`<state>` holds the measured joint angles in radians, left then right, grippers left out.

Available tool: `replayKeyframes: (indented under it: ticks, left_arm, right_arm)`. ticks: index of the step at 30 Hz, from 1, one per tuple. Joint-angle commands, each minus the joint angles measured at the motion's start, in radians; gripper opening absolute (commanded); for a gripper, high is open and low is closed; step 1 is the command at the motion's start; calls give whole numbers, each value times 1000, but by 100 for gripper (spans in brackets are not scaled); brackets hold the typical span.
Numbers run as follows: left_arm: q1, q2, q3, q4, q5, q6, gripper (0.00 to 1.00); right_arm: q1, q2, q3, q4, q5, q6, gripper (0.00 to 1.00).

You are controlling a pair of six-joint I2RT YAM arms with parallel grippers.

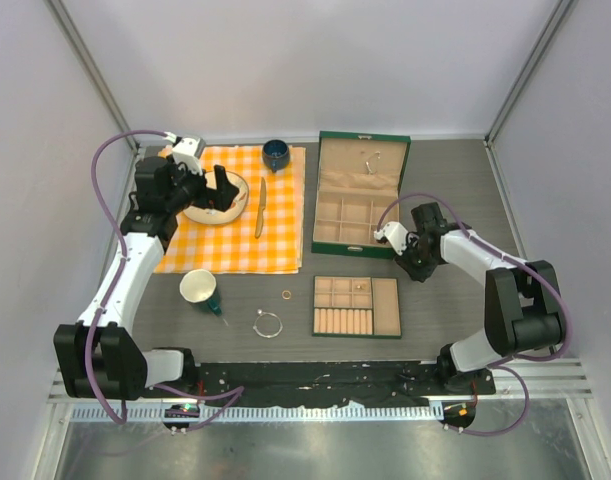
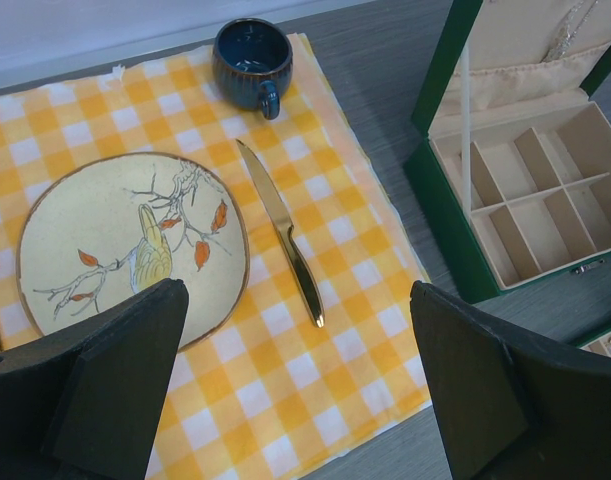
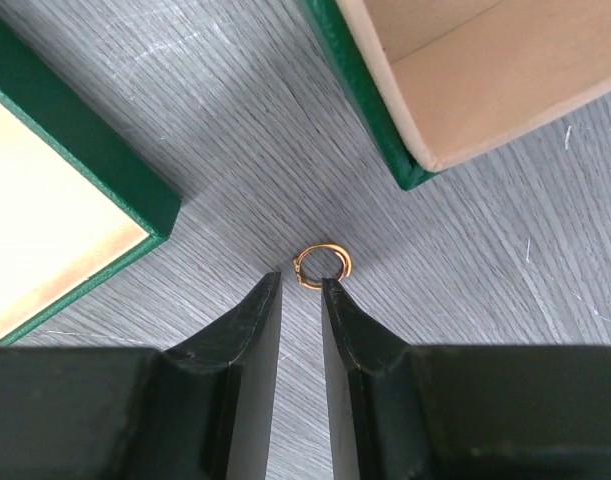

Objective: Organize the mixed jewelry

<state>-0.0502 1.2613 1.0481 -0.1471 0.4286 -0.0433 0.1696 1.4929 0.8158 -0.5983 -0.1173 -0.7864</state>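
A small gold hoop (image 3: 322,267) lies on the grey table between the green box (image 3: 370,110) and the green tray (image 3: 95,175). My right gripper (image 3: 301,282) is low over the table with its jaws a narrow gap apart. The hoop lies just past the fingertips (image 3: 337,292), not between them. In the top view the right gripper (image 1: 417,268) hides this hoop. A gold ring (image 1: 286,295) and a thin silver bangle (image 1: 268,323) lie left of the tray (image 1: 388,312), which holds small studs (image 1: 362,287). My left gripper (image 2: 300,380) is wide open and empty above the checked cloth (image 2: 315,390).
The open green box (image 1: 360,195) stands behind the tray. On the yellow checked cloth (image 1: 235,250) are a bird plate (image 2: 135,240), a gold knife (image 2: 280,230) and a blue cup (image 2: 250,60). A white and teal cup (image 1: 200,288) lies near the cloth's front edge.
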Motion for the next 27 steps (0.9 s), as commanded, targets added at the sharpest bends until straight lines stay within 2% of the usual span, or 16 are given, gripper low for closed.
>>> replayKeyframes:
  ticks: [1,27]
  left_arm:
    - [-2,-3,3,34,-2,14,100]
    - [0,-2,6,29,-13,20,100]
  right_arm:
    - [-5,6,37,15,-2,-22,29]
    - [-19,59,65,12,-27,-65,29]
